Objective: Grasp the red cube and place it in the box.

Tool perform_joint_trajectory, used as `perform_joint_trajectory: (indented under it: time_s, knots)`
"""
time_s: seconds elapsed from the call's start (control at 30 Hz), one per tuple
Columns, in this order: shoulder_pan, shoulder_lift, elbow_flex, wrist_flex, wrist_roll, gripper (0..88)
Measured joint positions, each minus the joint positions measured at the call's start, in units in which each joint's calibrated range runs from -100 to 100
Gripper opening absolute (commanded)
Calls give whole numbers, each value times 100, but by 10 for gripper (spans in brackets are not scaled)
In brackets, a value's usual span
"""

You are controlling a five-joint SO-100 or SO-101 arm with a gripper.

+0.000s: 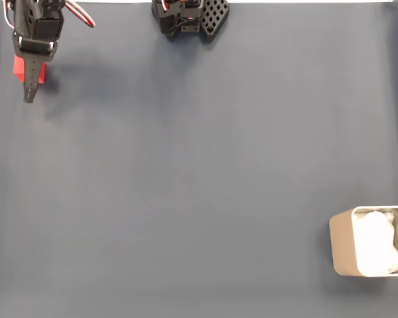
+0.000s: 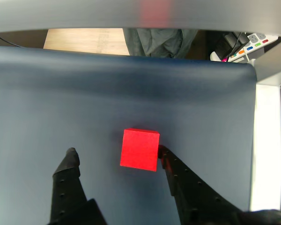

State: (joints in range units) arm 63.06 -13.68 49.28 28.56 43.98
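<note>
Your gripper (image 2: 116,152) is spread wide around the red cube (image 2: 139,149) in the wrist view, right finger touching it, left finger well apart. In the fixed view the arm mostly hides the cube (image 1: 18,68) at top left, and the box (image 1: 343,242) sits far off at bottom right. No readable writing anywhere.

In the fixed view the red cube (image 1: 18,68) lies under the pincer (image 1: 30,93) top left, the box (image 1: 343,244) bottom right.

Dark blue mat (image 1: 199,172) covers the table.
</note>
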Motion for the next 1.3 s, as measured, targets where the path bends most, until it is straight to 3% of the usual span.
perform_joint_trajectory:
  time_s: [1.3]
  knots:
    - [-193, 287, 36, -1002, 171, 370]
